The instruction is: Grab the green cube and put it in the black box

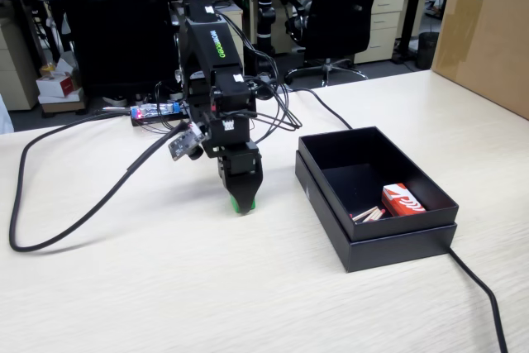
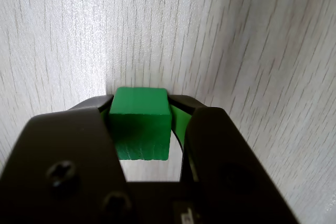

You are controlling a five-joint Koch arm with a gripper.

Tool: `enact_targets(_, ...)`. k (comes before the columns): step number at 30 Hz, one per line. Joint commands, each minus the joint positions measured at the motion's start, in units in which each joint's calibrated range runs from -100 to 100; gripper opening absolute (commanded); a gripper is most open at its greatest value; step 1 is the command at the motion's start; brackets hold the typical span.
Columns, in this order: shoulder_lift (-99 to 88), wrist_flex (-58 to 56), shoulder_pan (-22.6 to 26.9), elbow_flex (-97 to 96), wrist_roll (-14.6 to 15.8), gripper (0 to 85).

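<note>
black arm (image 1: 211, 80) with green lettering on its top link, looped black cables, white stickers; black claw (image 1: 242, 202) with a green tip and cross-head screws (image 2: 59, 171).

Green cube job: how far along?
Grab looks done: in the wrist view the green cube sits clamped in the gripper, down at the table. Left: carry it right in the fixed view to the black box and release.

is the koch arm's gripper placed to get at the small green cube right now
Likely yes: in the wrist view the small green cube already sits between the gripper's jaws on bare table, nothing blocking.
</note>
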Motion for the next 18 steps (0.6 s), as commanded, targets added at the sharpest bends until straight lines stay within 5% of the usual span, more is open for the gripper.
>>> enact_targets(1,-2.15,-0.56,0.00,3.58,-0.24,0.9)
enact_targets(8,-15.23,-0.56,0.05,4.21,-0.05,0.9)
enact_targets(11,-28.66,-0.65,4.10,8.57,0.59,0.9)
enact_targets(18,-24.87,-3.15,11.48,24.34,3.22,0.9)
